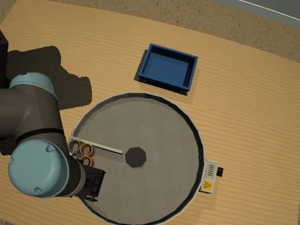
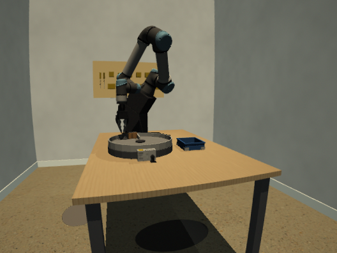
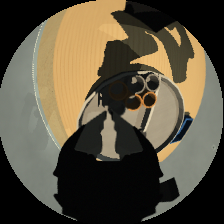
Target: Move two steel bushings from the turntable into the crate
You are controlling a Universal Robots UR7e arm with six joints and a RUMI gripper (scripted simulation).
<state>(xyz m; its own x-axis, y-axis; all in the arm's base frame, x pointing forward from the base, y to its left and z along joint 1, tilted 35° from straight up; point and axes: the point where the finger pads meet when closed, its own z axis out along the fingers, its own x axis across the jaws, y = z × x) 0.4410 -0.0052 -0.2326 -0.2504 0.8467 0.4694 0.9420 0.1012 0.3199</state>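
The gripper (image 2: 122,133) (image 3: 107,111) is shut, its tips low over the left part of the turntable (image 1: 159,128) (image 2: 159,151); I see nothing held. In the top view the tips are hidden under the arm. A steel bushing (image 1: 75,140) (image 3: 158,82) stands by the white bar, with another steel bushing (image 3: 144,84) beside it. A copper-coloured bushing (image 1: 82,149) (image 3: 149,107) and another copper-coloured bushing (image 1: 86,156) (image 3: 133,109) stand next to them. A darker ring (image 3: 118,99) lies in shadow near the tips. The blue crate (image 1: 163,82) (image 2: 191,145) looks empty.
A white bar (image 1: 99,146) runs inward from the turntable wall beside the bushings. A dark hub (image 1: 136,157) (image 2: 140,140) sits at the turntable's middle. A grey control box (image 1: 209,173) (image 2: 146,154) is fixed outside the wall. The raised wall surrounds the turntable.
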